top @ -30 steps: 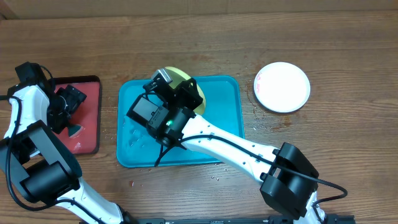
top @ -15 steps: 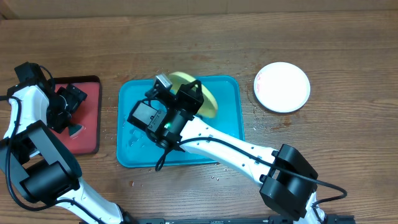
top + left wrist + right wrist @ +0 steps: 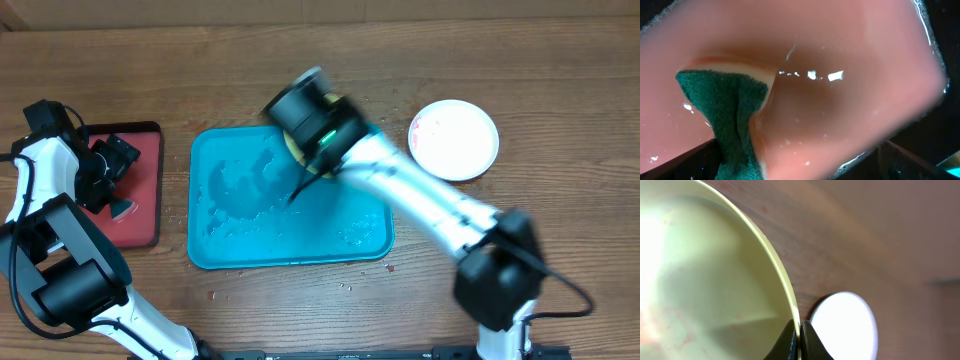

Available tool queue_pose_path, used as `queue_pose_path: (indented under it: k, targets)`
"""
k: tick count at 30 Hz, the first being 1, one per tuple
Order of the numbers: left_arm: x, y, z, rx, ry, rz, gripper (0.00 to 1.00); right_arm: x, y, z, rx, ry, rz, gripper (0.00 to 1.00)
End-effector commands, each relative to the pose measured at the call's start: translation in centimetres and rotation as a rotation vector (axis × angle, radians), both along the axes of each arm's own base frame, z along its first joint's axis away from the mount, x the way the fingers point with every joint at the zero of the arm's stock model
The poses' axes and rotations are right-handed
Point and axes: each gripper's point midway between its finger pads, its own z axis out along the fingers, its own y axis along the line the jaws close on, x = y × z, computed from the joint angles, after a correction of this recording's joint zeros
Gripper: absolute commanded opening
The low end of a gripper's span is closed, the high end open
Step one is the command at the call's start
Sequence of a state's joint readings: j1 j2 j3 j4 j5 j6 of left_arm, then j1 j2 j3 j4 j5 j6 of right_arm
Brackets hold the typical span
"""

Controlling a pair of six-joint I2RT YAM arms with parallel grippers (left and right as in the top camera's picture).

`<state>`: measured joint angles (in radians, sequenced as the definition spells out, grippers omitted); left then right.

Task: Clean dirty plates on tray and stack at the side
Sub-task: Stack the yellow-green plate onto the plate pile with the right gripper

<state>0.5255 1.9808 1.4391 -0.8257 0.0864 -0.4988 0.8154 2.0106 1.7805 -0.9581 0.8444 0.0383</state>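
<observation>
A yellow-green plate point(image 3: 705, 275) with faint red smears fills the right wrist view, tilted on edge. My right gripper point(image 3: 799, 339) is shut on its rim. In the overhead view that arm is blurred over the back right corner of the teal tray point(image 3: 250, 215), and only a sliver of the plate point(image 3: 293, 152) shows beneath it. A white plate point(image 3: 454, 139) lies on the wood to the right of the tray, also seen past the fingers as the white plate point(image 3: 842, 325). My left gripper point(image 3: 108, 165) hangs open over the red tray, nothing between its fingers.
A small black-rimmed red tray point(image 3: 140, 215) sits at the far left and holds a green sponge point(image 3: 725, 110). Water drops and streaks cover the teal tray's floor. More drops lie on the wood near the white plate.
My right arm has swung up and to the right with the yellow-green plate, off the tray's middle toward the white plate. The tray's floor now shows bare. The left arm has not moved.
</observation>
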Motion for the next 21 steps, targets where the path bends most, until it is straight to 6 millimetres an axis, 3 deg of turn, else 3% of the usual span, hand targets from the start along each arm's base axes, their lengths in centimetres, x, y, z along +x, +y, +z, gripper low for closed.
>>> queue_pose_path:
  k: [1, 4, 8, 9, 12, 16, 21]
  targets:
    - [0.1, -0.4, -0.3, -0.019, -0.002, -0.007, 1.00, 2.7, -5.0, 1.9, 0.529, 0.219, -0.037, 0.04]
    - [0.1, -0.4, -0.3, -0.019, -0.002, -0.007, 1.00, 3.9, -10.8, 0.7, 0.719, 0.339, -0.131, 0.04]
    - [0.1, -0.4, -0.3, -0.019, -0.002, -0.007, 1.00, 3.6, -18.9, -1.4, 0.845, 0.430, -0.321, 0.04]
    - [0.1, -0.5, -0.3, -0.019, -0.002, -0.008, 1.00, 3.0, -22.5, -2.6, 0.877, 0.461, -0.421, 0.04]
    - [0.1, -0.5, -0.3, -0.019, -0.002, -0.008, 1.00, 2.5, -26.9, -4.8, 0.937, 0.480, -0.534, 0.04]
    - [0.1, -0.4, -0.3, -0.019, -0.002, -0.007, 1.00, 2.2, -29.1, -6.9, 0.951, 0.468, -0.587, 0.04]
    - [0.1, -0.4, -0.3, -0.019, -0.002, -0.007, 1.00, 1.8, -30.0, -8.8, 0.947, 0.461, -0.622, 0.04]
